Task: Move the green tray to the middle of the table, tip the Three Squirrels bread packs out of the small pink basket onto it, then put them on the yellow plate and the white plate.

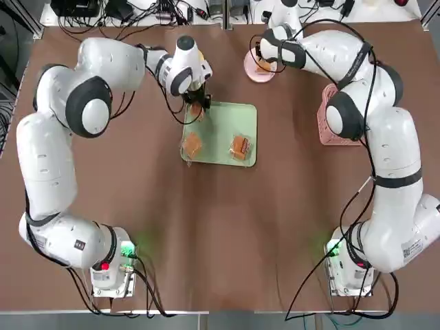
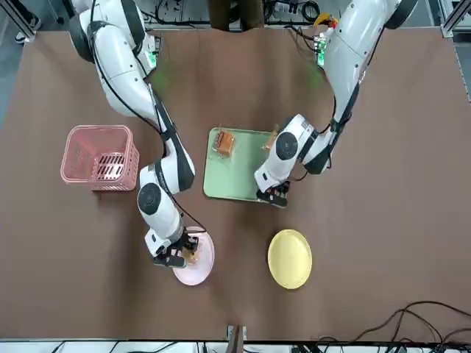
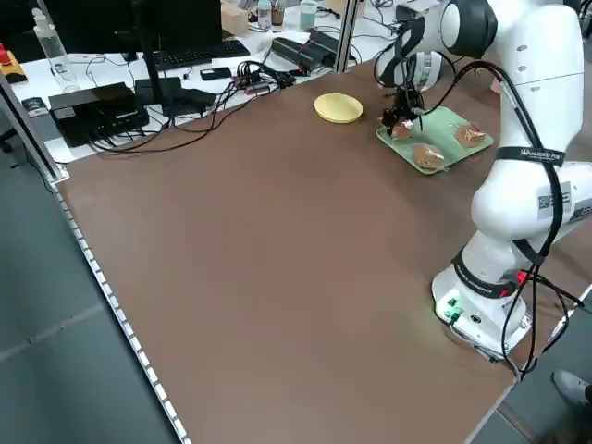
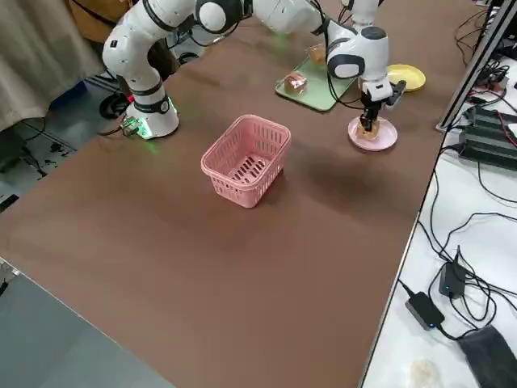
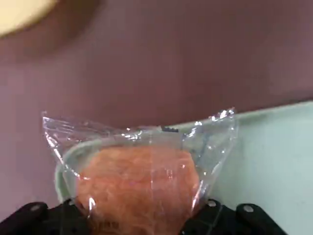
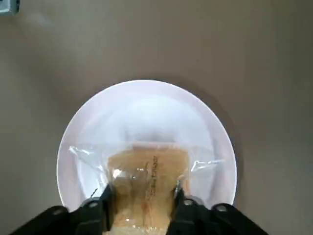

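The green tray (image 1: 221,117) lies mid-table with two Three Squirrels bread packs (image 1: 192,144) (image 1: 240,146) on it. At the tray's far left corner my left gripper (image 1: 196,104) is closing on a third bread pack (image 5: 139,181), which sits between its fingers (image 5: 34,215). My right gripper (image 1: 261,63) hangs low over the white plate (image 6: 146,107). A fourth pack (image 6: 146,171) rests on that plate between the slightly parted fingers (image 6: 105,205). The yellow plate (image 2: 290,257) is bare, just beyond the tray. The small pink basket (image 2: 99,156) stands upright on the table (image 1: 220,234) at the right.
Cables, boxes and bottles line the benches beyond the table's far edge (image 3: 185,92). My right arm's elbow (image 1: 350,110) hangs over the basket in the top view.
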Controlling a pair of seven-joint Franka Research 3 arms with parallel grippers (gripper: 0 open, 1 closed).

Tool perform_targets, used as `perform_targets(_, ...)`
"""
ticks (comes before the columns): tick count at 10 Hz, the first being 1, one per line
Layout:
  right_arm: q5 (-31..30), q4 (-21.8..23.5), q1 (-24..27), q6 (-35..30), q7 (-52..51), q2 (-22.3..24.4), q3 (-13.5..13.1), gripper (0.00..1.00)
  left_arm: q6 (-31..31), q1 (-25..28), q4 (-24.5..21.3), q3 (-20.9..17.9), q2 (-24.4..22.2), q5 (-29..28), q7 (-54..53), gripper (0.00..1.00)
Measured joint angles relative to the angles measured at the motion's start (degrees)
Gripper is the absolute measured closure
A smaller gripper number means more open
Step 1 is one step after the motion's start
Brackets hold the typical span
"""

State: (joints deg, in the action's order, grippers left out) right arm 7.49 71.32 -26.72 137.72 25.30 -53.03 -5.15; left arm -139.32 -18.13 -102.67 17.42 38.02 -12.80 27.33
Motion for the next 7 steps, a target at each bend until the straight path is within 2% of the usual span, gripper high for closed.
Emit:
perform_targets(2, 0.0, -1.02, -0.03, -0.02, 0.0, 0.24, 0.03, 0.15, 4.56, 1.81, 3.28, -0.14, -1.08, -0.08, -0.06, 0.48)
perform_targets(3, 0.0, -1.64, -0.12, -1.09, -0.01, 0.67, 0.05, 0.02, 5.42, 3.47, 5.21, -0.25, -1.59, -0.33, -0.33, 0.49)
perform_targets(5, 0.03, -2.06, -0.95, -5.36, 0.24, 2.56, 0.16, 0.01, 5.69, 7.47, 9.19, -0.45, -1.6, -4.27, -0.52, 0.49)
perform_targets(7, 0.04, -2.05, -2.54, -14.52, 3.12, 6.69, 0.18, 0.01, 5.69, 9.32, 15.11, -1.36, 0.96, -5.35, -0.45, 0.56)
